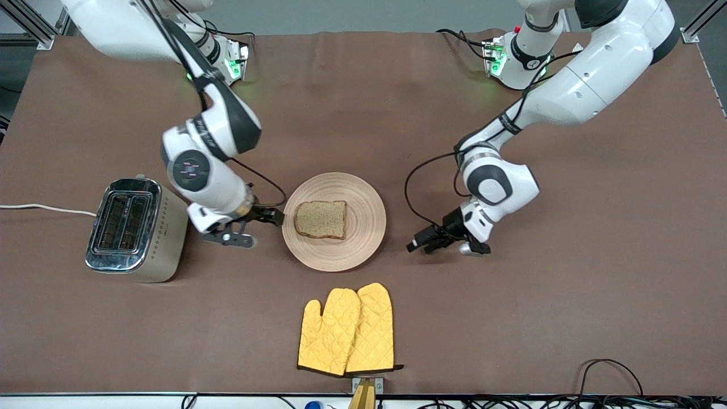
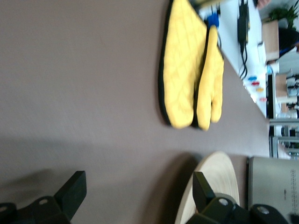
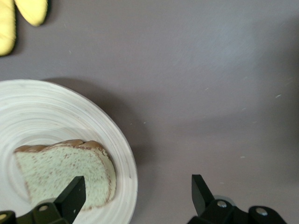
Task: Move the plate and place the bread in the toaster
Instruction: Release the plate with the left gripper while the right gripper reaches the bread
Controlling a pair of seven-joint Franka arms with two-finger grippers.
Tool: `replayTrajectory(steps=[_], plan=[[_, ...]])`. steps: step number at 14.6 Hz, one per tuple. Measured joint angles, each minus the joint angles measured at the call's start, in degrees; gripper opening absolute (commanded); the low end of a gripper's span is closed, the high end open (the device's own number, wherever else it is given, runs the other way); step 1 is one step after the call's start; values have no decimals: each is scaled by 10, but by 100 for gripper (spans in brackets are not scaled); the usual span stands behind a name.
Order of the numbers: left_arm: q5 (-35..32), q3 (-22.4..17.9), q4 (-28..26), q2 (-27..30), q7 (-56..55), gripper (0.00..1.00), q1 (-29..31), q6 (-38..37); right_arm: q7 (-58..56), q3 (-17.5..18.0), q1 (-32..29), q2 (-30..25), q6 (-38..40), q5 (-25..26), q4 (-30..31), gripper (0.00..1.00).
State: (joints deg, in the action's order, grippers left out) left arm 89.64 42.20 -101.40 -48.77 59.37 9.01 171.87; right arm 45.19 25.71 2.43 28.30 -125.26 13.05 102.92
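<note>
The plate (image 1: 363,227) lies mid-table with the bread (image 1: 321,218) flat on it. The toaster (image 1: 136,227) stands toward the right arm's end, slots up. My right gripper (image 1: 271,216) is open, well above the plate's rim on the toaster's side. In the right wrist view the right gripper (image 3: 136,183) has one finger over the bread (image 3: 60,172) on the plate (image 3: 46,107) and the other over bare table. My left gripper (image 1: 417,243) is open and empty, low over the table beside the plate toward the left arm's end. In the left wrist view the left gripper (image 2: 138,179) has one finger by the plate's rim (image 2: 229,177).
Two yellow oven mitts (image 1: 347,329) lie nearer the front camera than the plate; they also show in the left wrist view (image 2: 187,70). The toaster's white cord (image 1: 45,209) runs off the table's edge at the right arm's end. Brown table surface surrounds everything.
</note>
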Motion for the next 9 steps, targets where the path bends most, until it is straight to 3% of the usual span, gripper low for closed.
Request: replayTrajectory(steps=[2,5,9], plan=[[-30,-2,7,0,0,100,22,-10,65,21,3,42,-12,50,-4,97],[-95,-33,13,0,-23,100,44,-67,110,28,9,78,-24,73,-15,91],[-276,-80,40,0,-146,100,70,-152,132,29,20,92,-23,74,-37,75]])
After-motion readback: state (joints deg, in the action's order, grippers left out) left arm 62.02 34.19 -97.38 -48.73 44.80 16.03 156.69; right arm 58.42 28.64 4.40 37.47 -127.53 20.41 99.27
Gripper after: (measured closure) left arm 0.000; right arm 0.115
